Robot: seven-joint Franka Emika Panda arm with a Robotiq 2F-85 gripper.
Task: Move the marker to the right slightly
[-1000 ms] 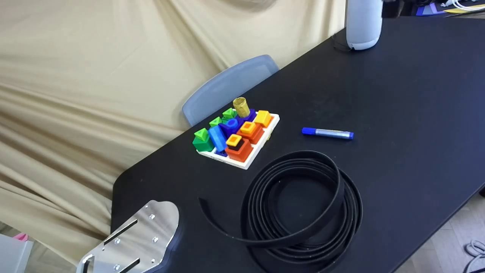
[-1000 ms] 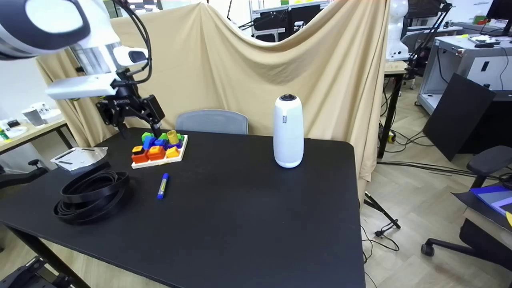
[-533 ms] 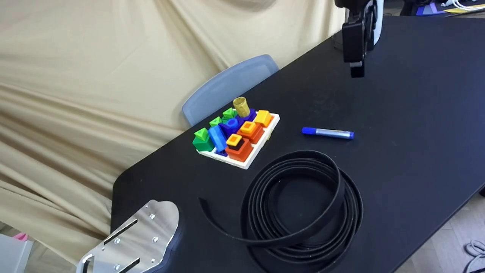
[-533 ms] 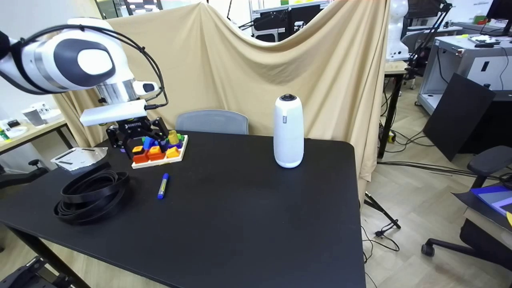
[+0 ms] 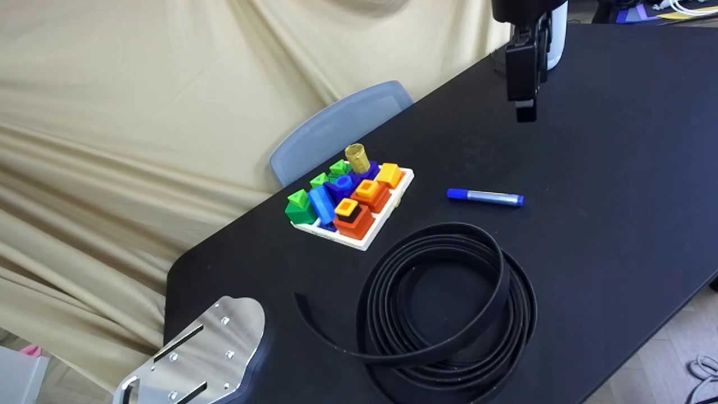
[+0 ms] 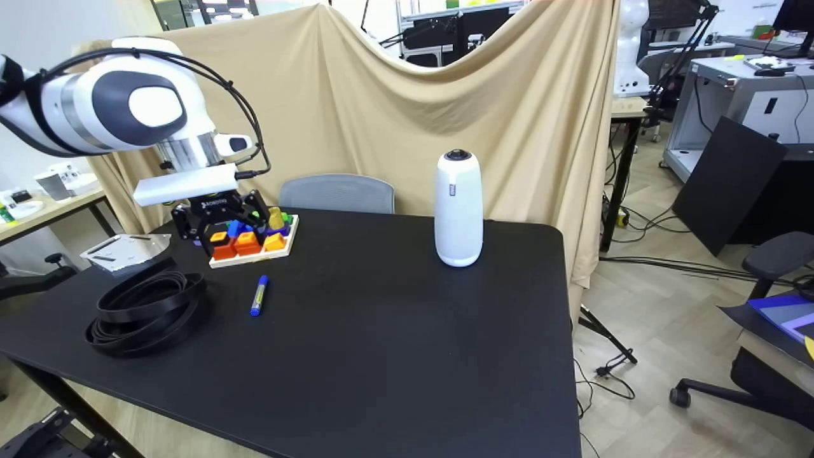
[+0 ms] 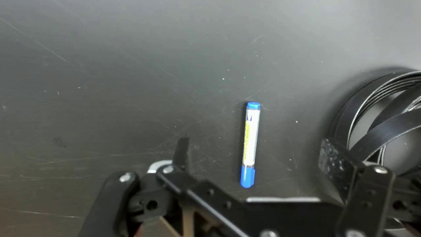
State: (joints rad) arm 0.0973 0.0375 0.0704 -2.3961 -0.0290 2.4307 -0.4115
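The marker is slim, with a whitish barrel and blue ends. It lies flat on the black table in both exterior views [image 5: 486, 197] [image 6: 259, 296]. In the wrist view the marker [image 7: 250, 138] lies lengthwise between the two fingers, its cap end toward the gripper base. My gripper [image 7: 257, 154] is open and empty, with fingers wide apart. In both exterior views the gripper [image 5: 526, 111] [image 6: 234, 245] hovers above the table, apart from the marker. In an exterior view only one finger shows clearly.
A black cable coil [image 5: 374, 306] lies beside the marker and shows at the right of the wrist view [image 7: 345, 123]. A white tray [image 5: 387, 220] of coloured toy blocks, a metal plate [image 5: 196, 353] and a tall white device [image 6: 459, 210] are on the table.
The gripper has come down and forward over the table, entering an exterior view from the top. In the last half second it sank only slightly. The marker has not moved.
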